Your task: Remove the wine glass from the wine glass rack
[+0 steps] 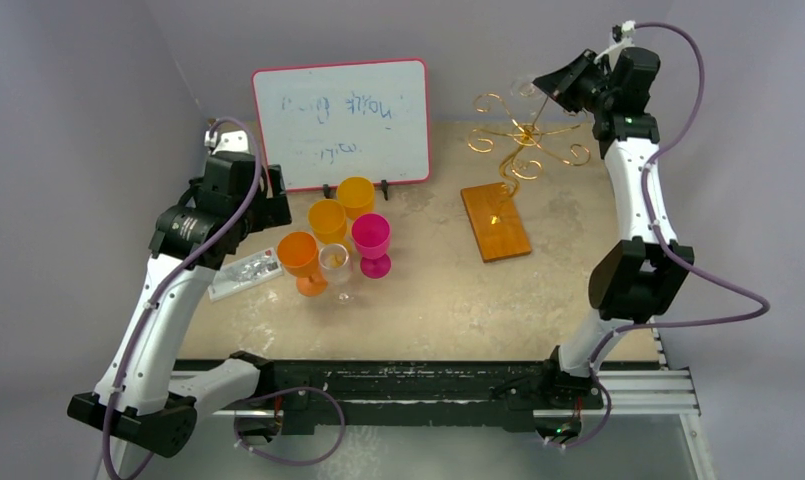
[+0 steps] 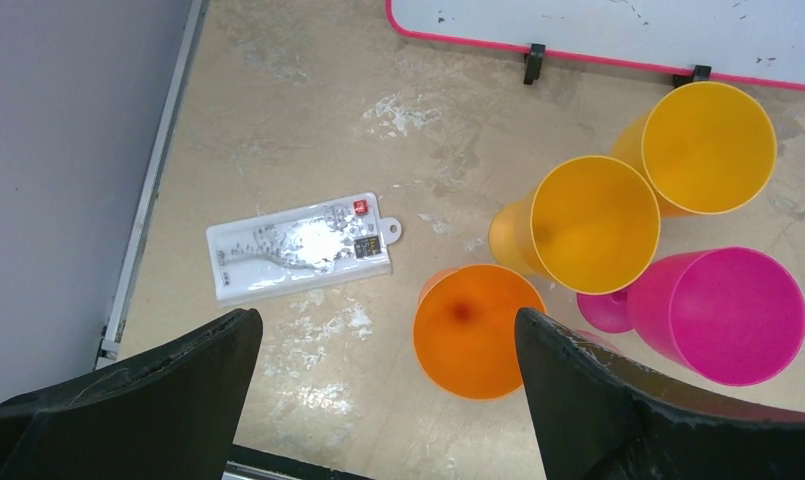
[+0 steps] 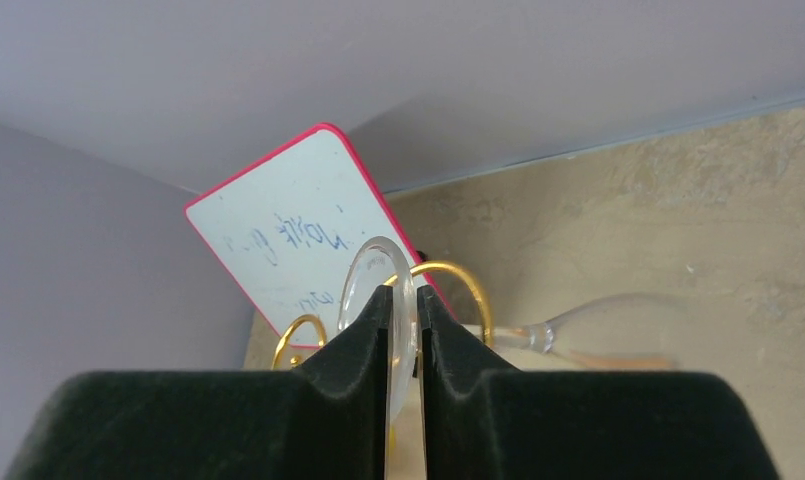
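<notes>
The right gripper [image 3: 405, 310] is pinched nearly together on the clear round foot of the wine glass [image 3: 540, 336], up beside the top curls of the gold rack [image 1: 523, 140]. The stem and bowl trail off sideways, faint and blurred against the table [image 1: 428, 300]. The fingers [image 3: 353, 345] hide the foot's lower half, and I cannot tell whether the glass touches a curl. The left gripper [image 2: 386, 320] hangs with its jaws wide apart, holding nothing, above an orange cup [image 2: 473, 330] and a plastic packet [image 2: 298, 248].
</notes>
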`<action>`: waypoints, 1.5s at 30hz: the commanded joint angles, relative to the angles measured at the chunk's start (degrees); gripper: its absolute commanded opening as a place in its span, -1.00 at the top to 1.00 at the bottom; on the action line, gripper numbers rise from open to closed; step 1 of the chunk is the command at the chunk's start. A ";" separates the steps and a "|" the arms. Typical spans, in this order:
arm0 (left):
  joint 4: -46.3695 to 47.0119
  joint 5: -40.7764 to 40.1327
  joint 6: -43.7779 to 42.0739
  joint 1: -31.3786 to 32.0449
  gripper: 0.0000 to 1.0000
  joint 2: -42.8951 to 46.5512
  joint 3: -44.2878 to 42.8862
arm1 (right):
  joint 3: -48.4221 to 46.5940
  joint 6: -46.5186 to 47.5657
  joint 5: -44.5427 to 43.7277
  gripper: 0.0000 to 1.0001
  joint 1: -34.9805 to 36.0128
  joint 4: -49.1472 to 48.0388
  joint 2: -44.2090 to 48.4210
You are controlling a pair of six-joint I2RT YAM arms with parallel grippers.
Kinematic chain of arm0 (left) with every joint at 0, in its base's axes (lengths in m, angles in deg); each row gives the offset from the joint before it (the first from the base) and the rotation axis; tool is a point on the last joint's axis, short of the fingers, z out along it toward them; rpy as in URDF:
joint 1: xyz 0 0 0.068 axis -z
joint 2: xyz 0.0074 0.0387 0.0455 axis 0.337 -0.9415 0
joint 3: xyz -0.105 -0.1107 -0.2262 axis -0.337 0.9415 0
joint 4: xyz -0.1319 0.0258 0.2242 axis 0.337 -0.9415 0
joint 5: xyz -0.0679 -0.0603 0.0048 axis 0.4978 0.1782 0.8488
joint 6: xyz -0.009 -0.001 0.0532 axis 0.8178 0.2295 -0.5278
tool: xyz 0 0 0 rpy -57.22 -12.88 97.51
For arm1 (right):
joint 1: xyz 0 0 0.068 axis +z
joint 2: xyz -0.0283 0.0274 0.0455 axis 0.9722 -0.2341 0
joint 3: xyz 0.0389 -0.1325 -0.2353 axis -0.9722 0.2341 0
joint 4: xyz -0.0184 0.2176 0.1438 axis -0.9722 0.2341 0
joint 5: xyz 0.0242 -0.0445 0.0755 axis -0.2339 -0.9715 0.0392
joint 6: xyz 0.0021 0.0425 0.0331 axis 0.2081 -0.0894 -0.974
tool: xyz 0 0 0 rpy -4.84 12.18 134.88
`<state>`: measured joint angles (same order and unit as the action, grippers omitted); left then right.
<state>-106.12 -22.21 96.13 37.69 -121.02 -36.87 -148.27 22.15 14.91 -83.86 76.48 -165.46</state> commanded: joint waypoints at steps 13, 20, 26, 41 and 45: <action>-0.47 1.31 1.44 -0.42 -0.94 2.50 -1.76 | 9.97 -3.47 -7.88 1.00 0.21 -8.98 12.14; -1.63 0.89 2.07 -0.45 -0.94 4.14 -1.39 | 10.21 -4.14 -14.05 1.00 0.15 -8.00 13.25; -3.80 -0.02 3.50 -0.46 -0.94 6.85 -0.46 | 12.91 -10.31 -12.23 1.00 -2.53 -9.13 13.51; -6.92 3.28 8.41 -0.47 -0.94 13.42 2.94 | 14.76 -8.77 2.13 1.00 -2.71 -12.51 16.20; -6.79 3.94 9.20 -0.47 -0.94 12.56 2.28 | 13.47 -7.91 6.56 1.00 -2.71 -11.24 14.95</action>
<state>-113.71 -19.66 103.58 37.69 -107.84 -33.61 -130.56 12.18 14.91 -86.59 66.86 -151.66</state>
